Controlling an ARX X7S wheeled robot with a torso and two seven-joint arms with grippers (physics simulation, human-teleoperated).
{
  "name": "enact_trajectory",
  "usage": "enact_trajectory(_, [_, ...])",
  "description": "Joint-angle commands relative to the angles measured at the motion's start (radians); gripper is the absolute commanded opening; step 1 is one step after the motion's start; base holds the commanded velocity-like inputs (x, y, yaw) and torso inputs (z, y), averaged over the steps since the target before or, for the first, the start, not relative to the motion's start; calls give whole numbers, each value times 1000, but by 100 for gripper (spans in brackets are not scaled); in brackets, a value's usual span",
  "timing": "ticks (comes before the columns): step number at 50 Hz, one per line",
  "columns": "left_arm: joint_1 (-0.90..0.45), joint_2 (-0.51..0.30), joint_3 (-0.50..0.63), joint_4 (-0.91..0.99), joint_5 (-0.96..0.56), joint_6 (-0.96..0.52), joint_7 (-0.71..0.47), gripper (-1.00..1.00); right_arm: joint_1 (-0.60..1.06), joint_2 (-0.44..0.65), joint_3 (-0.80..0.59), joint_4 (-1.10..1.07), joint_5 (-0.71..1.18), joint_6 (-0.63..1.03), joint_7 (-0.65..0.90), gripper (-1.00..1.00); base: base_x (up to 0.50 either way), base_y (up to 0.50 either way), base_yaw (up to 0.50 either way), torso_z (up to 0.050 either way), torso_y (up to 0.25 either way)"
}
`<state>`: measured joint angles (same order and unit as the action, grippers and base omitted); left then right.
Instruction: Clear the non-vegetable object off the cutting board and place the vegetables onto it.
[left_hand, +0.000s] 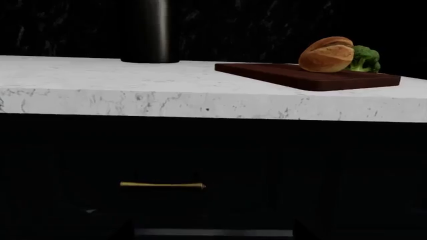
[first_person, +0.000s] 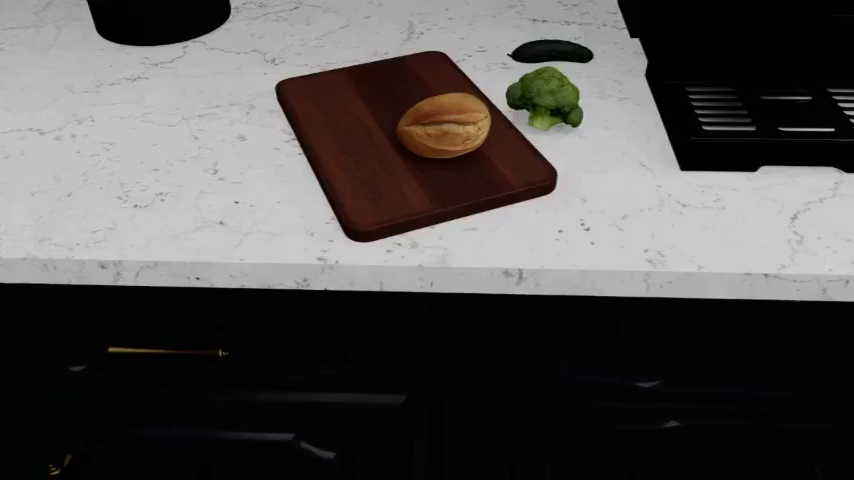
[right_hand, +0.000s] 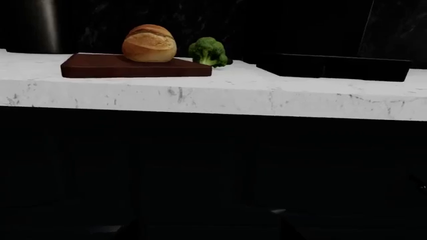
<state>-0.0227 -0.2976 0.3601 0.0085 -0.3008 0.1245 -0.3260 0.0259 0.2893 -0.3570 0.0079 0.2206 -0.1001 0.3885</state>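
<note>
Bread roll hides part of broccoli; cucumber unobstructed.

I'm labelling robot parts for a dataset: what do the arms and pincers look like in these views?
No arm or pincer shows in any view. The marble counter, cutting board, bread roll, broccoli, cucumber and dark cabinets are visible.

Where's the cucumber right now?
In the head view the cucumber lies on the white counter, off the cutting board, just behind the broccoli and near the dark appliance on the right.
</note>
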Motion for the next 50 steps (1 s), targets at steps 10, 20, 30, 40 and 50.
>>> enact_trajectory(10, [-21,-75,-78,295,-33,-306,-103,100,30,75,53,-345,15,338,56,100,0,0,0,0,0])
enact_trajectory(20, [-112,-145,-176,598,-286,-606,-197,100,206,145,119,-589,106,715,110,100,0,0,0,0,0])
enact_trajectory(30, [-277,-247,-254,804,-511,-930,-342,100,486,188,216,-808,339,1210,123,100,0,0,0,0,0])
enact_trajectory(40, [-516,-277,-362,782,-820,-1156,-497,100,764,178,281,-771,474,1478,91,100,0,0,0,0,0])
enact_trajectory(50, [-808,-310,-364,640,-1049,-1306,-586,100,1042,166,296,-616,586,1652,43,100,0,0,0,0,0])
